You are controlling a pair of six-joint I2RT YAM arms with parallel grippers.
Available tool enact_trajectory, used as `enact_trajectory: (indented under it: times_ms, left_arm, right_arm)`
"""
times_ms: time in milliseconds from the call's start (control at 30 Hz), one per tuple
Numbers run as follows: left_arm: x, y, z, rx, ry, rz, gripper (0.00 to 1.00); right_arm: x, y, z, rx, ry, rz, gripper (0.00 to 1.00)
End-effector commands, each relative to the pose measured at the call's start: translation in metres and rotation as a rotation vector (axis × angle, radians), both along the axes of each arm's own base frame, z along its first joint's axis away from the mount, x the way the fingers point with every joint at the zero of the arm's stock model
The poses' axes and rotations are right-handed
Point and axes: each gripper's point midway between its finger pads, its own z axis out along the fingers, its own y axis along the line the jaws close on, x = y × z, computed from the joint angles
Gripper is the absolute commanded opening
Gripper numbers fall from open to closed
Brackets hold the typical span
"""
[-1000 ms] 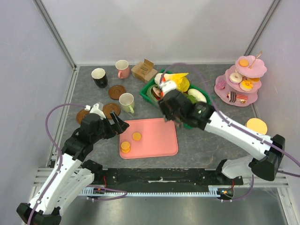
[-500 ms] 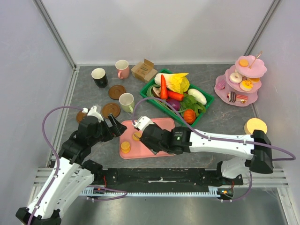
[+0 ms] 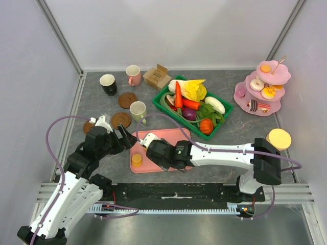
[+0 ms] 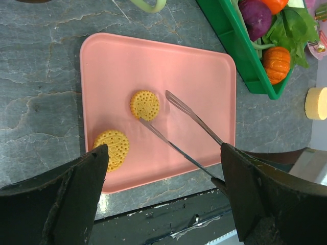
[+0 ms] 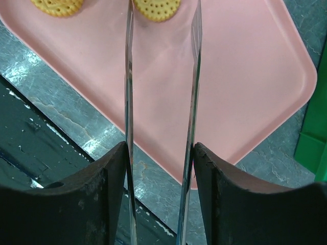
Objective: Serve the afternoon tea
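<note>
Three round orange biscuits [image 4: 144, 105] [image 4: 112, 149] lie on the pink tray [image 4: 204, 76]. My right gripper [image 5: 159, 168] holds a pair of metal tongs [image 5: 129, 76], one jaw pressing each arm. The tongs' tips stand apart on either side of one biscuit [image 5: 156, 7]. In the top view the right gripper [image 3: 153, 150] lies low over the tray [image 3: 179, 135] and hides that biscuit; the other two [image 3: 137, 159], stacked, show. My left gripper [image 3: 127, 137] hangs open and empty by the tray's left edge. Black [image 3: 108, 84], pink [image 3: 133, 75] and pale-green [image 3: 138, 111] mugs stand behind.
Brown coasters [image 3: 127, 99] [image 3: 121, 119] [image 3: 90, 126] lie near the mugs. A green basket [image 3: 225, 109] of toy vegetables sits behind the tray, a cardboard box [image 3: 157, 76] beside it. A pink tiered stand [image 3: 263, 87] with sweets is at the back right.
My right arm has swung from over the green basket down to the tray, carrying the tongs to the biscuit. The tongs' arms have spread slightly. The left arm has hardly moved.
</note>
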Motion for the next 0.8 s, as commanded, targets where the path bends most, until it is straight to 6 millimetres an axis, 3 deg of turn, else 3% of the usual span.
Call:
enact_trajectory:
  times_ms: [0,367,767]
  left_arm:
    - [0.002,0.001,0.007,0.001,-0.018,0.011,0.96]
    - [0.002,0.001,0.007,0.000,-0.017,0.010,0.96]
    - [0.002,0.002,0.007,0.000,-0.017,0.012,0.96]
  right_arm:
    - [0.004,0.025,0.014,0.072,-0.021,0.020,0.61]
    - [0.009,0.039,0.009,0.072,-0.021,0.018,0.60]
    - [0.010,0.031,0.005,0.068,0.019,-0.024,0.55]
